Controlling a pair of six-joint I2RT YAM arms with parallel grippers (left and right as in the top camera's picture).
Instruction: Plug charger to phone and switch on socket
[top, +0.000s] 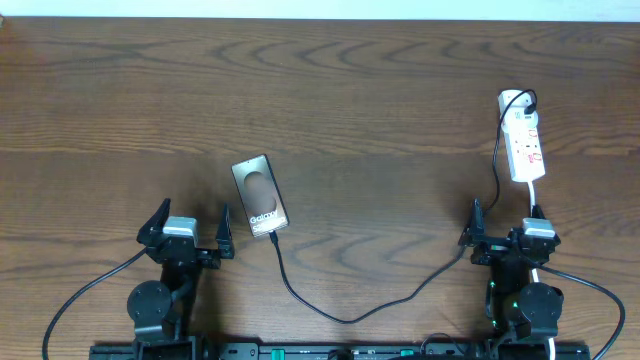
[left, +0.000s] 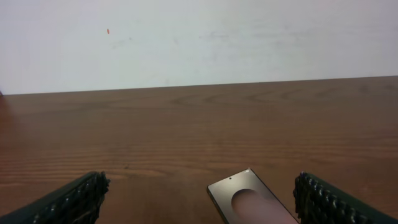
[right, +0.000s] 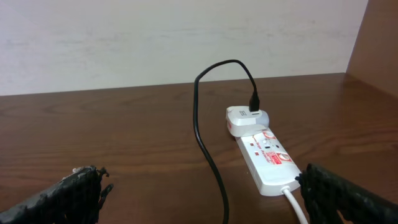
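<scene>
Wooden table (top: 380, 90), dark brown and grained, fills the overhead view up to a pale wall. Left gripper (top: 193, 212) sits at the near edge on the left, jaws spread wide and holding nothing, with the tabletop bare between its fingers. Right gripper (top: 505, 215) sits at the near edge on the right, likewise fully parted and empty. The charger (top: 340, 318) is a thin black cable. It runs from a white adapter (top: 513, 100) at the far end of the socket, down past the right gripper, then sags in a loop toward the near edge and rises to the phone's near short edge. Whether the tip is seated there cannot be told. The socket (top: 524, 145) is a narrow white strip with red marks lying far right, its white cord (top: 535, 195) trailing toward the right arm; switch position unreadable. The phone (top: 259, 195) is dark and glossy, face up and slightly tilted, just beyond the left gripper — "Galaxy" lettering at its near end.
</scene>
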